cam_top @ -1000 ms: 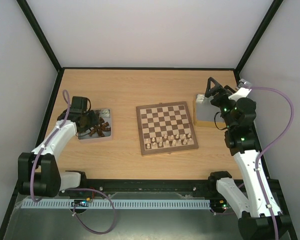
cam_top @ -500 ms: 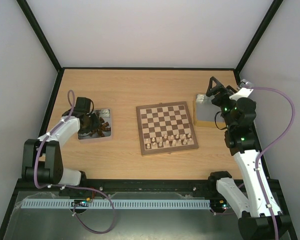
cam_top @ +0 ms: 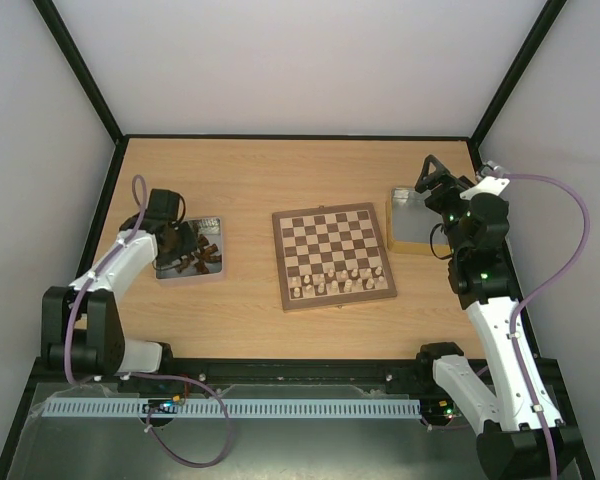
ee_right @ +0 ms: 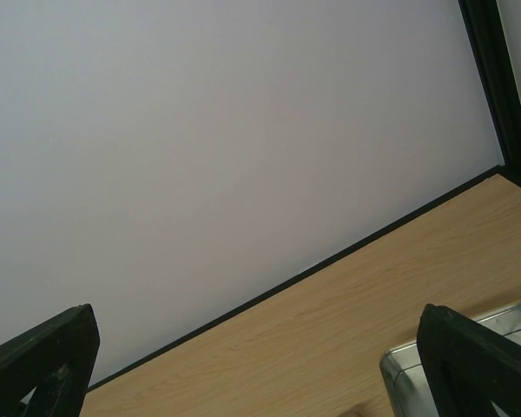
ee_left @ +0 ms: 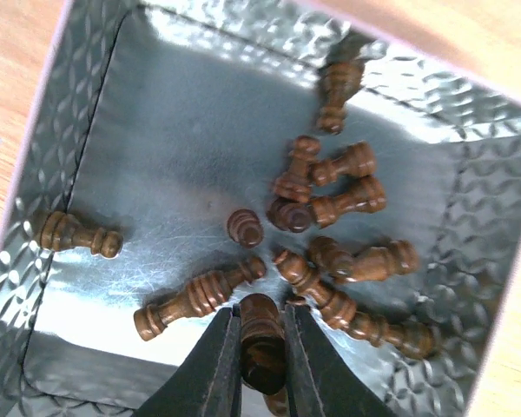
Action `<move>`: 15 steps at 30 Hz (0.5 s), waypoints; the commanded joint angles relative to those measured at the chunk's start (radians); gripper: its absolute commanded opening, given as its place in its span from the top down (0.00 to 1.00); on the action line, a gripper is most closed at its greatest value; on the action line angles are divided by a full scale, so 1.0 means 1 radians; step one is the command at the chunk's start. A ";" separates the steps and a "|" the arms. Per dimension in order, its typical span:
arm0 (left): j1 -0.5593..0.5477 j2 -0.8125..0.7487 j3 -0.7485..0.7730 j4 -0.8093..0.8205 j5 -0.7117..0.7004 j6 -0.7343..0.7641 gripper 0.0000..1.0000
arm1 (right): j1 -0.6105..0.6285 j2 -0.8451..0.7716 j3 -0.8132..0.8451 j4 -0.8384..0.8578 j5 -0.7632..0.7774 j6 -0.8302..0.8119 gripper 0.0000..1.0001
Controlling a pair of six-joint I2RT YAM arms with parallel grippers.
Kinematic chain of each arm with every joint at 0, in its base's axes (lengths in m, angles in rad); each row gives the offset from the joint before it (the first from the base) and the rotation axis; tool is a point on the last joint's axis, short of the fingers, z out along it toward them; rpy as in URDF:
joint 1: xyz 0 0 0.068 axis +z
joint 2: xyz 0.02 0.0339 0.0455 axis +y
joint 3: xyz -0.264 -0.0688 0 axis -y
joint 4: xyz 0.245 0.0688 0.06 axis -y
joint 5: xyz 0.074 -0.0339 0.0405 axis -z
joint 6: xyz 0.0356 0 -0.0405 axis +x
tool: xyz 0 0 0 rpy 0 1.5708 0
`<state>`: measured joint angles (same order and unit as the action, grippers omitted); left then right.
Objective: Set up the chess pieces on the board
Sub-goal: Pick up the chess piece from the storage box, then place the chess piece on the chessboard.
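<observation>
The left end effector (ee_left: 262, 313) is clamped on a dark brown piece (ee_left: 262, 343), which sits lengthwise between its two dark fingers (ee_left: 219, 369), touching both. It hangs low over a shiny metal tray (ee_left: 495, 182), near that tray's lower edge in the wrist view. Just beyond the fingertips lie the other dark chess pieces (ee_left: 330, 204). Most of them lie on their sides in a loose heap, up and to the right of the end effector. One long piece (ee_left: 195, 297) lies just left of the held one. One round piece (ee_left: 245, 228) shows only its top. A single piece (ee_left: 76, 234) lies apart by the left wall, and another (ee_left: 337, 87) lies near the far wall.

From above, the left end effector (cam_top: 185, 245) is over this tray (cam_top: 212, 224). The board (cam_top: 330, 238) lies well to its right on the table (cam_top: 250, 175), with cream pieces (cam_top: 342, 281) standing in its two near rows. No dark piece shows on the board.

The right end effector (ee_right: 253, 347) has its fingers (ee_right: 48, 356) spread wide apart and grips nothing. It is tilted up toward the pale back wall. A corner of a second metal tray (ee_right: 408, 369) shows just inside its right finger. From above, the right end effector (cam_top: 428, 172) is raised over the far edge of that tray (cam_top: 410, 200), which lies just right of the board.
</observation>
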<state>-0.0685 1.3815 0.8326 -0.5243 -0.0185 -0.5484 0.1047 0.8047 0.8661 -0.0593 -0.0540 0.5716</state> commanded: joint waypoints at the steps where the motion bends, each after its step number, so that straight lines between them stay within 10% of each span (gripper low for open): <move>1: -0.026 -0.065 0.094 -0.078 -0.016 0.044 0.96 | -0.004 -0.005 0.014 -0.002 0.019 0.017 0.01; 15: -0.372 0.105 0.412 -0.085 0.032 0.088 0.95 | -0.004 -0.042 -0.007 -0.035 0.048 0.056 0.01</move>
<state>-0.3546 1.3926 1.1465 -0.6170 -0.0082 -0.4740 0.1047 0.7841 0.8658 -0.0780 -0.0364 0.6003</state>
